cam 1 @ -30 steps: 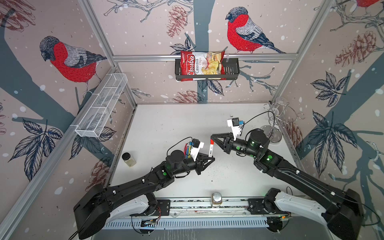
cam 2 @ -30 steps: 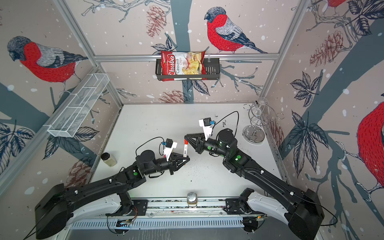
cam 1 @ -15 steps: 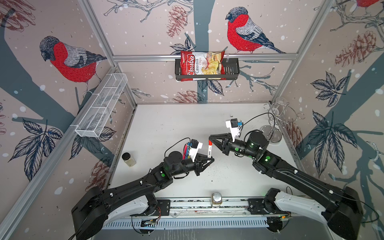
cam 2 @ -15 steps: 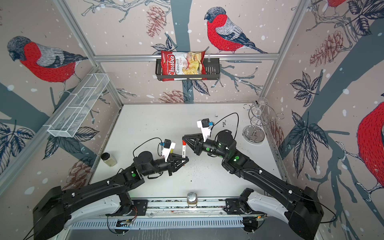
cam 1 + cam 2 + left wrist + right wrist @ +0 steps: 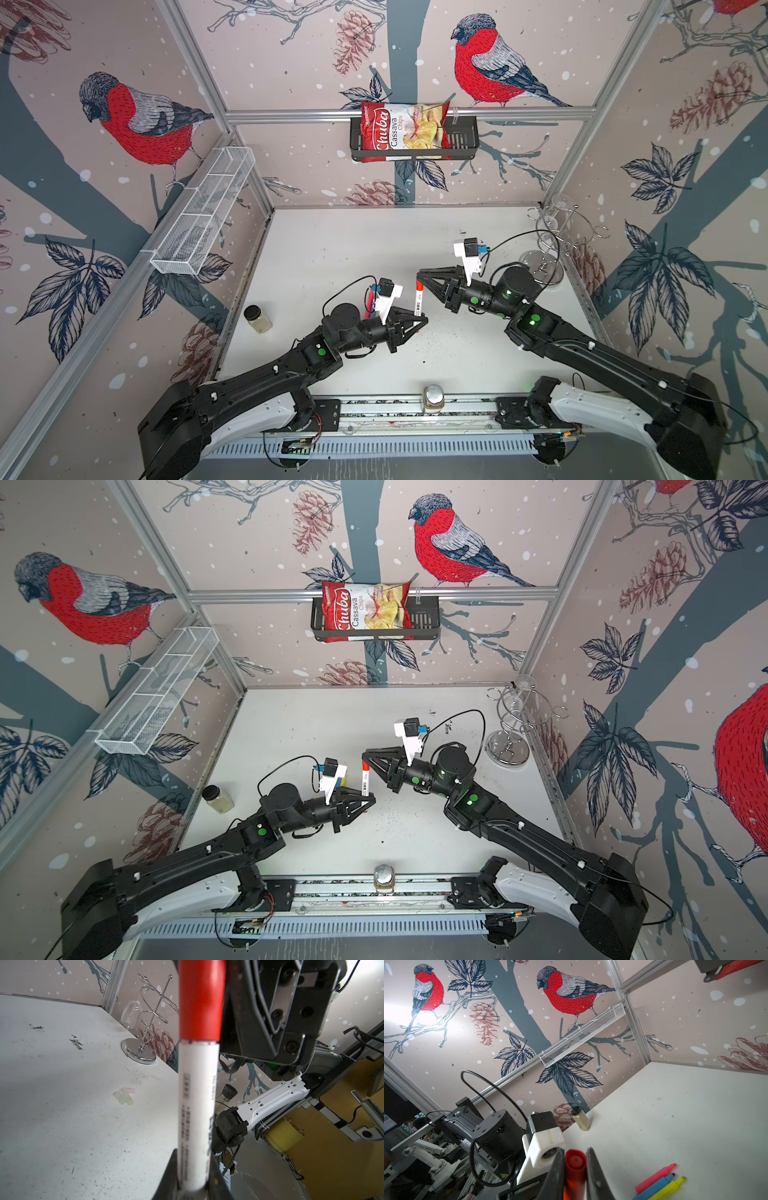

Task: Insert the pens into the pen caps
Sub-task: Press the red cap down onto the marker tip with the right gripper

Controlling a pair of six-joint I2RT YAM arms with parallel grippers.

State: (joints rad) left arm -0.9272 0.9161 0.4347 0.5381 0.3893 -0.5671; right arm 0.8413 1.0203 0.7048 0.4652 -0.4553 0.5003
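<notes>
In both top views the white marker stands near upright, well to the left of the wire glass rack, with the red cap on its upper end. The left gripper is clamped on the lower barrel. The right gripper, reaching in from the rack's side, pinches the cap. The loose caps cannot be made out there. Only the left wrist view shows them: three translucent caps lie touching one another on the table, near the rack's base. In this view the marker's barrel fills the middle, its print blurred, the cap's end cut off and the lower end hidden between the left fingers. The right wrist view looks onto the cap's closed round end, with a finger pressed on either side and the barrel hidden beneath. Only this view clearly shows the pink highlighter, blue highlighter and yellow highlighter. They lie side by side on the table, bare tips pointing one way, rear ends cut off.
</notes>
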